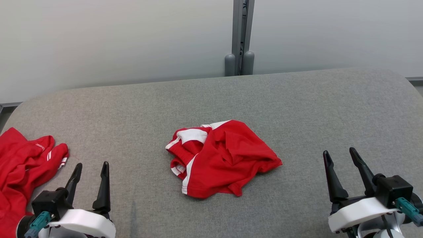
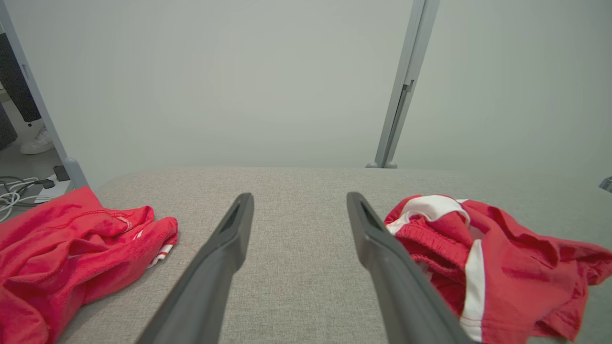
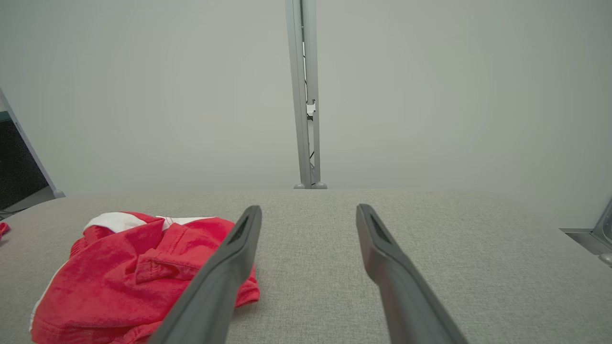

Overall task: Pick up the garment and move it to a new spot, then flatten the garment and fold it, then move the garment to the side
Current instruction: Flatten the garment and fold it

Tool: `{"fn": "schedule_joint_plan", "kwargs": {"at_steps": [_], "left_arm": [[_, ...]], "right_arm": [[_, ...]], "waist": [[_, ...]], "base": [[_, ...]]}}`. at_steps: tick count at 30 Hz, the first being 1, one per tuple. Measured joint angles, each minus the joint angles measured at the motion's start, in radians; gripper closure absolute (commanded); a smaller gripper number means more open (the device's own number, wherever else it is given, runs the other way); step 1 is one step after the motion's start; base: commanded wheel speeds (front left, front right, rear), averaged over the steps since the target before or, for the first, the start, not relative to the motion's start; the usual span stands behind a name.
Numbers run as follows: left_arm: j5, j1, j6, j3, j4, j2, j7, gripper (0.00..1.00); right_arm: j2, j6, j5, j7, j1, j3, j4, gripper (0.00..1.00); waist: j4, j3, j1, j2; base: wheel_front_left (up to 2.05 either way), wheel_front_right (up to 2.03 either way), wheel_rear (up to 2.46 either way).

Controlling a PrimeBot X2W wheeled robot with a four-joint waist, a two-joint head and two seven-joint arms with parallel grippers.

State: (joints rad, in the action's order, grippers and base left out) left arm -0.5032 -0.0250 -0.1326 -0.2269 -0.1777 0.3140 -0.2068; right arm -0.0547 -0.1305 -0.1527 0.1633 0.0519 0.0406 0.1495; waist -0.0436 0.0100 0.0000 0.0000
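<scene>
Nothing done yet | red shorts (image 1: 224, 158) crumpled, counter (image 1: 297, 105) centre | left tool (image 1: 92, 164) 7 o'clock, right tool (image 1: 339, 151) 5 o'clock: wide, empty

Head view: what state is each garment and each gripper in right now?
Red garment with white trim: crumpled, unfolded, untouched, lying in the middle of the grey fabric table.
Second red garment: bunched up at the table's left edge.
Left gripper: open, empty.
Right gripper: open, empty.
</scene>
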Motion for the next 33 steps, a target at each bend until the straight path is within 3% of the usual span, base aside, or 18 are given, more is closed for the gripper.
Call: {"fn": "schedule_joint_plan", "kwargs": {"at_steps": [15,26,33], "left_arm": [[-0.002,-0.005,-0.01,-0.008,0.008,0.001,0.002,0.0],[0.014,-0.12,0.009,-0.062,0.013,-0.034,0.0,0.0],[0.02,-0.183,0.035,-0.089,-0.033,-0.077,-0.024,0.0]], "right_arm": [[-0.002,0.0,0.005,-0.02,0.008,0.036,0.0,0.0],[-0.059,0.0,-0.025,-0.102,0.15,0.459,0.122,0.0],[-0.093,0.0,-0.041,-0.111,0.242,0.595,0.235,0.0]], "waist": [[0.015,0.018,0.0,0.0],[0.091,0.094,0.0,0.0],[0.183,0.142,0.0,0.0]], "base": [[0.0,0.0,0.0],[0.0,0.0,0.0],[0.0,0.0,0.0]]}}
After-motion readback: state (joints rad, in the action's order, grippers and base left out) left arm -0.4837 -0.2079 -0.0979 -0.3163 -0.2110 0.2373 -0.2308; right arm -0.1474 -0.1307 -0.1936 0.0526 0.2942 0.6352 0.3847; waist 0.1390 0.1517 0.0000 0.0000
